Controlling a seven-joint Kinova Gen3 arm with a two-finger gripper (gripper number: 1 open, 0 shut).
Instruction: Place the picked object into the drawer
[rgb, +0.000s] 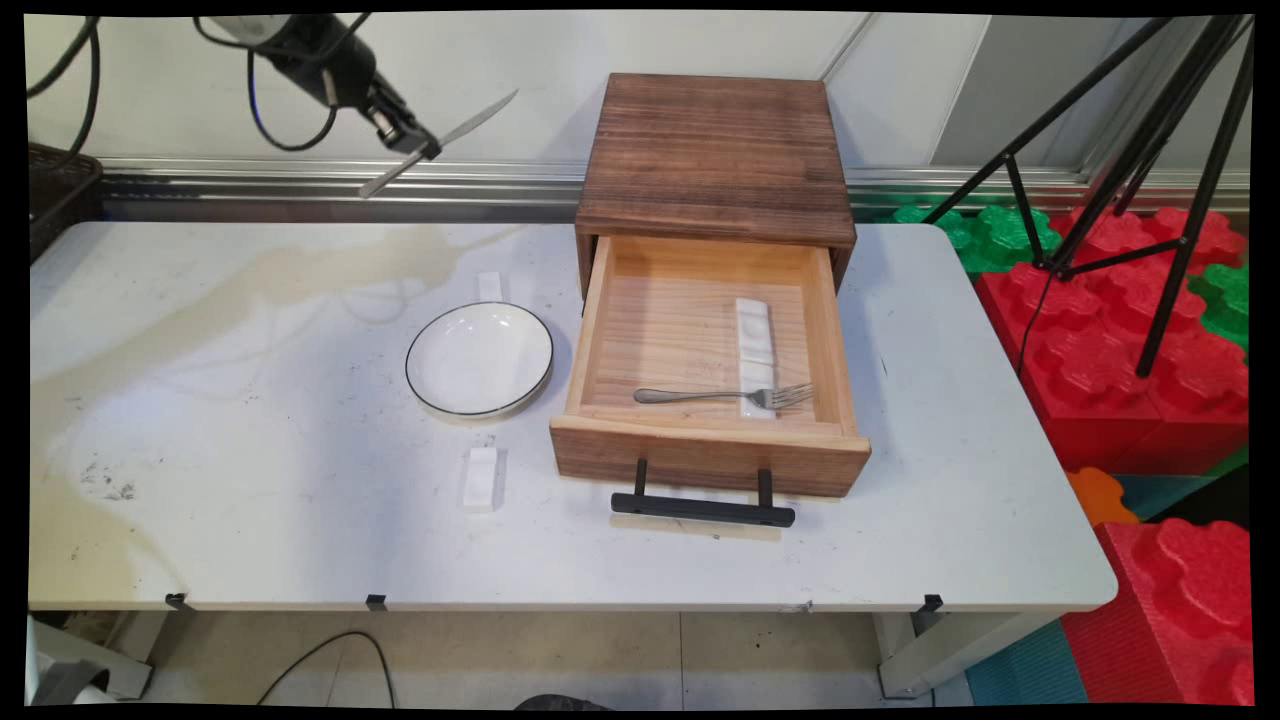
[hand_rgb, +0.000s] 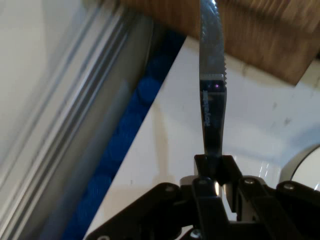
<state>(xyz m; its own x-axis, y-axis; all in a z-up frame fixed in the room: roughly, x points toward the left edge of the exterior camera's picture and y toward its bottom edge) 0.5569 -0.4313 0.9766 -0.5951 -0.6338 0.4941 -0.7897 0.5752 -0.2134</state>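
My gripper hangs high at the upper left, above the table's far edge, shut on a metal knife. The knife slants, blade tip up to the right, handle down to the left. In the hand view the knife rises straight up from between the closed fingers, its serrated blade crossing the wooden box. Below on the table lies a white plate with a dark rim. An open wooden drawer holds a fork resting across a white cutlery rest.
The drawer belongs to a dark wooden box and has a black handle. Two small white rests lie on the table, one beyond the plate and one in front of it. A black tripod and foam blocks stand right.
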